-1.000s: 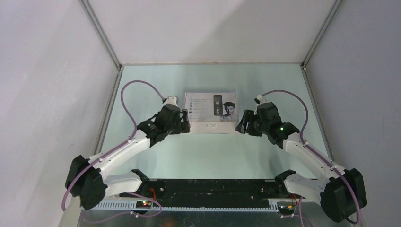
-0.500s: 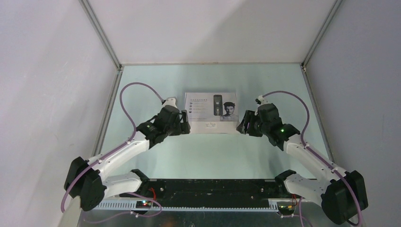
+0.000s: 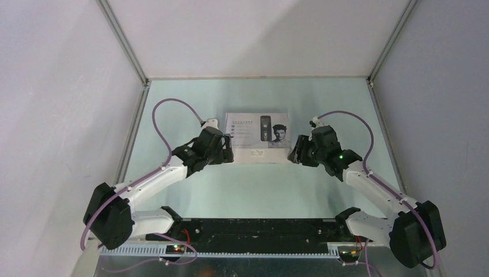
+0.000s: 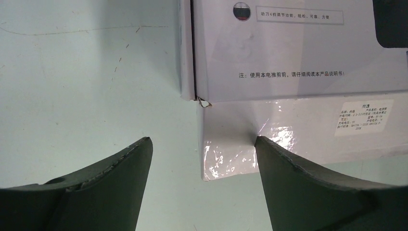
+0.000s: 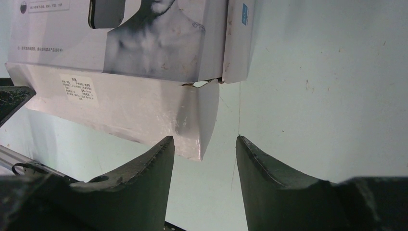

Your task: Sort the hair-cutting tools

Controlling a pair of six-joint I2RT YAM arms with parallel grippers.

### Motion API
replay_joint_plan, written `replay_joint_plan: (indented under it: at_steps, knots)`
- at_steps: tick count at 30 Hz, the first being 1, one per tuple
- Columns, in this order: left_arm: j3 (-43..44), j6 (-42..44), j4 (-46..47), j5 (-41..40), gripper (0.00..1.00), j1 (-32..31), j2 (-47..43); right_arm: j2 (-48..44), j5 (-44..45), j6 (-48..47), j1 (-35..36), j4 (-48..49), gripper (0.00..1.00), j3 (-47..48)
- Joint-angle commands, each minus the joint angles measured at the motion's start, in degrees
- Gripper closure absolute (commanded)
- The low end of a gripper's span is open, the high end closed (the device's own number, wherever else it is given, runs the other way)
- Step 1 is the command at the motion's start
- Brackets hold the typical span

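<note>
Both arms reach forward and inward over the bench (image 3: pixel 259 184), forearms low, wrists meeting the near corners of the flat white box (image 3: pixel 256 130). The left tool (image 4: pixel 202 142) is spread wide across the left corner of the box's glossy front flap (image 4: pixel 288 139), while the right tool (image 5: pixel 202 139) stands spread, less widely, around the flap's right corner. The box lies crosswise with its printed lid up; the clipper pieces show in no view.
</note>
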Motion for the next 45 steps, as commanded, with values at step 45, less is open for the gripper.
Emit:
replay_joint_plan:
  at_steps: [45]
  knots:
    - [6.8, 2.3, -6.2, -11.7, 0.28, -6.8, 5.0, 1.3, 11.1, -1.6, 6.3, -2.4, 0.58, 3.5]
